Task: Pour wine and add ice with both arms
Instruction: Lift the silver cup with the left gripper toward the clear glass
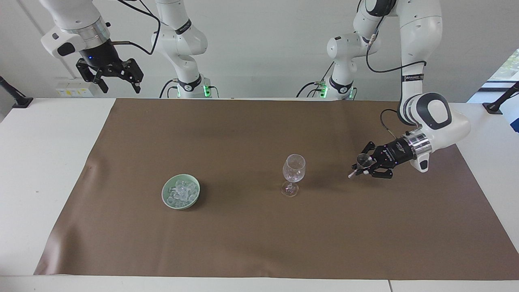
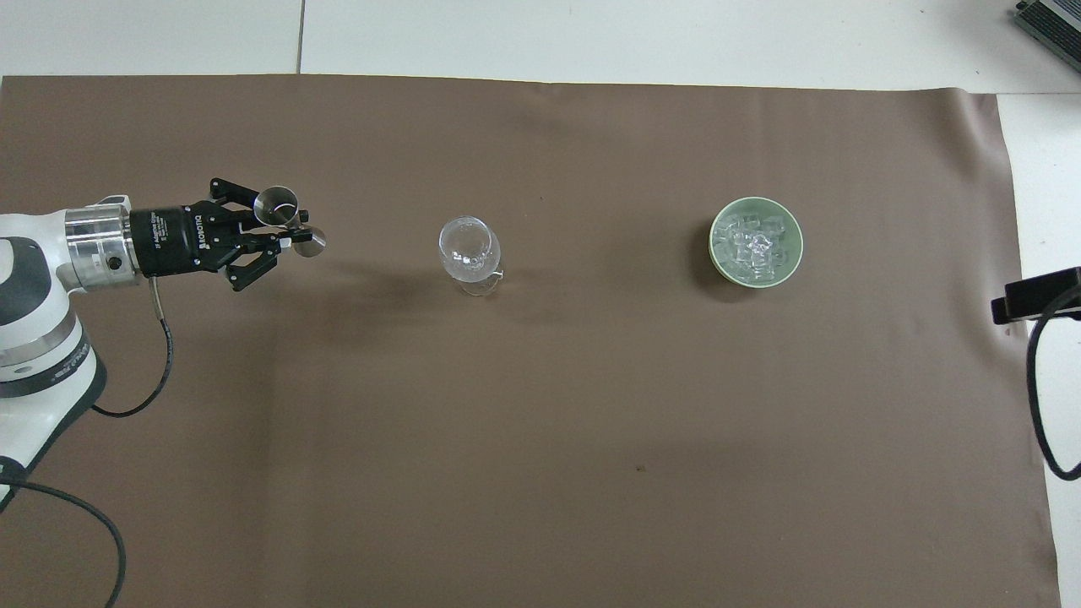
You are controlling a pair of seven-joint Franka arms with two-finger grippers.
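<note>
facing, left tool (image 1: 362, 167): pinched on a small metal jigger (image 1: 363, 160), over the mat (image 1: 259, 243) beside the glass (image 1: 293, 173), pointing toward it
facing, right tool (image 1: 117, 83): spread, empty, waiting high
overhead, ice (image 2: 754, 245): heaped in the bowl (image 2: 720, 262), toward the right arm's end of the table (image 2: 591, 34); no clear long axis

Two white jointed arms, black at the working ends

The left arm (image 1: 425, 73) and right arm (image 1: 77, 24) had white shells, grey-black joint rings, silver wrists and looping black cables; each base glowed green, and white lettering on the left gripper (image 2: 291, 241) possibly read "ROBOTIQ".
</note>
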